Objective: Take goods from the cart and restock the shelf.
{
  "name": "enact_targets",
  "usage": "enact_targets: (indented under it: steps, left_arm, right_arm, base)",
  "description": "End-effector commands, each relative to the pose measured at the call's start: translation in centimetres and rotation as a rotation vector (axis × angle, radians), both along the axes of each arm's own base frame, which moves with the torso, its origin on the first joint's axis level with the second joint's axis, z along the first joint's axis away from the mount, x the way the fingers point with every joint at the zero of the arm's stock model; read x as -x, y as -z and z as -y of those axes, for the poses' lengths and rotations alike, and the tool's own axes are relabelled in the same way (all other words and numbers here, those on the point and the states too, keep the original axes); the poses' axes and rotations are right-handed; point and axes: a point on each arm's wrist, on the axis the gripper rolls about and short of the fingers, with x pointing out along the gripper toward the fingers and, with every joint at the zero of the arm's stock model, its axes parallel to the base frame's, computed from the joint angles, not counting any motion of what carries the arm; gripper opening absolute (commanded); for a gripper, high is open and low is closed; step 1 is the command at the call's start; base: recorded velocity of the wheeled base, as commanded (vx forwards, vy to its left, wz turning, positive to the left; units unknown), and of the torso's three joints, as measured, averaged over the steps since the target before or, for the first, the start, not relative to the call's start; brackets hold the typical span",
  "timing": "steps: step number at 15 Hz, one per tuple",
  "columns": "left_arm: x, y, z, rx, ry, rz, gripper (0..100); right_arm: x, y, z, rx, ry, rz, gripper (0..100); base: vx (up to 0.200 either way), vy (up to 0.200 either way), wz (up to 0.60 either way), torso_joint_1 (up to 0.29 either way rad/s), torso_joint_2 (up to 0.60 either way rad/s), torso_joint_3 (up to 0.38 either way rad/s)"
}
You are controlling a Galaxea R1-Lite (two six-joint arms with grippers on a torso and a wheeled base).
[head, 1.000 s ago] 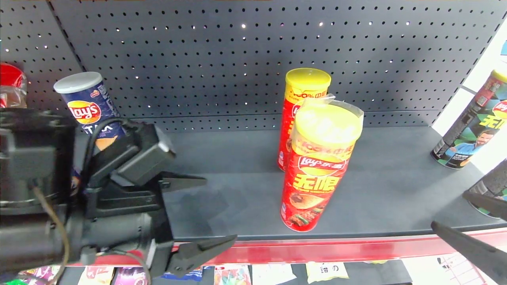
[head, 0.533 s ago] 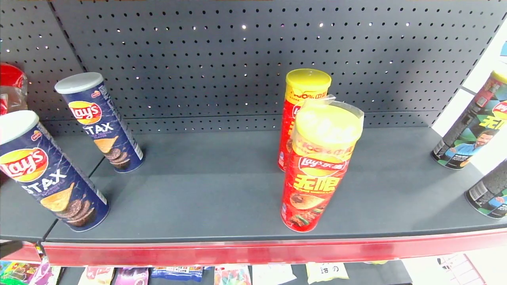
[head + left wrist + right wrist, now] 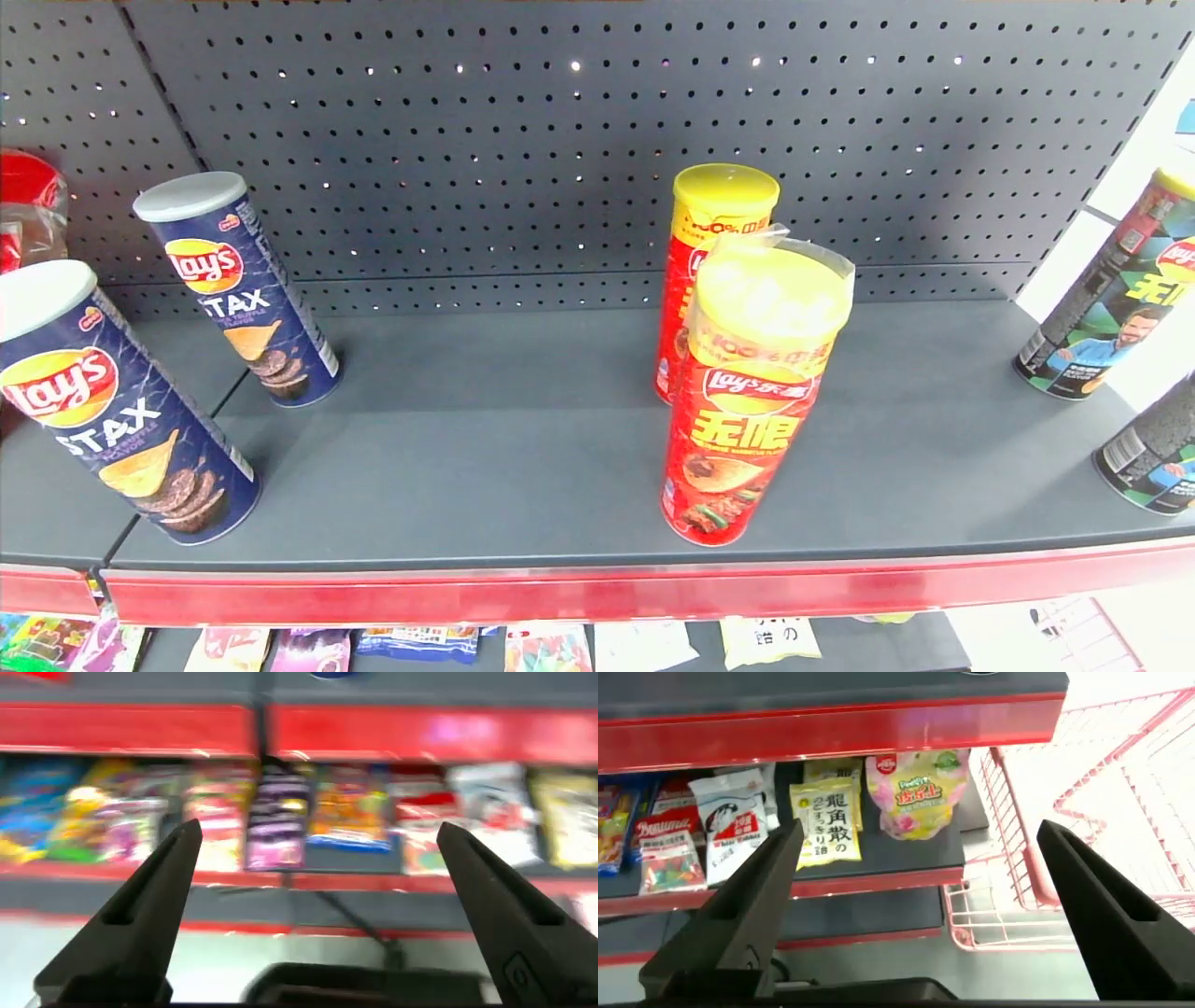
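Observation:
On the grey shelf (image 3: pixel 523 467) stand two blue chip cans, one at the front left (image 3: pixel 112 411) and one behind it (image 3: pixel 245 289). In the middle, a red can with a yellow lid (image 3: pixel 752 392) stands in front of a second red can (image 3: pixel 714 215). Two black-and-green cans (image 3: pixel 1111 299) (image 3: pixel 1153 448) are at the right end. My left gripper (image 3: pixel 318 829) is open and holds nothing, facing lower shelves of snack bags. My right gripper (image 3: pixel 920 826) is open too, below the shelf's red edge (image 3: pixel 831 728), with the red wire cart (image 3: pixel 1120 812) beside it.
A perforated back panel (image 3: pixel 560 140) closes the shelf behind. A wide bare stretch of shelf lies between the blue and red cans. Snack bags (image 3: pixel 827 821) lie on the lower shelf. A red-lidded item (image 3: pixel 28 201) sits at the far left.
The left arm and the right gripper's fingertips have dropped out of the head view, uncovering the front blue can. The cans have not moved.

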Motion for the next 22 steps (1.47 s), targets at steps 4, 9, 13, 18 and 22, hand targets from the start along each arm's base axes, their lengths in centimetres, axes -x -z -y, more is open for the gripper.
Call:
enact_targets:
  steps: [4, 9, 13, 18, 22]
  left_arm:
    - [-3.1, 5.0, 0.3, 0.019, 0.093, 0.268, 100]
    - [-3.5, 5.1, 0.5, 0.027, 0.17, 0.334, 100]
    - [-3.5, 5.1, 0.1, 0.003, 0.021, 0.337, 100]
    - [-3.5, 5.2, -0.1, 0.04, -0.091, 0.326, 100]
    - [-3.5, 5.6, 0.1, 0.006, 0.014, 0.291, 100]
  right_arm:
    - [-2.4, 2.6, -0.3, -0.005, -0.025, 0.187, 100]
    - [-3.9, 5.1, -0.6, 0.046, -0.11, 0.251, 100]
    - [-3.9, 5.1, -0.4, 0.058, -0.02, 0.249, 100]
    - [-3.8, 5.2, -0.1, 0.054, 0.115, 0.243, 100]
    - [-3.8, 5.2, -0.4, 0.028, -0.044, 0.246, 100]
  base:
    - [0.0, 0.0, 0.0, 0.0, 0.0, 0.0]
    - [0.0, 0.0, 0.0, 0.0, 0.0, 0.0]
    - [0.0, 0.0, 0.0, 0.0, 0.0, 0.0]
    - [0.0, 0.0, 0.0, 0.0, 0.0, 0.0]
    - [0.0, 0.0, 0.0, 0.0, 0.0, 0.0]
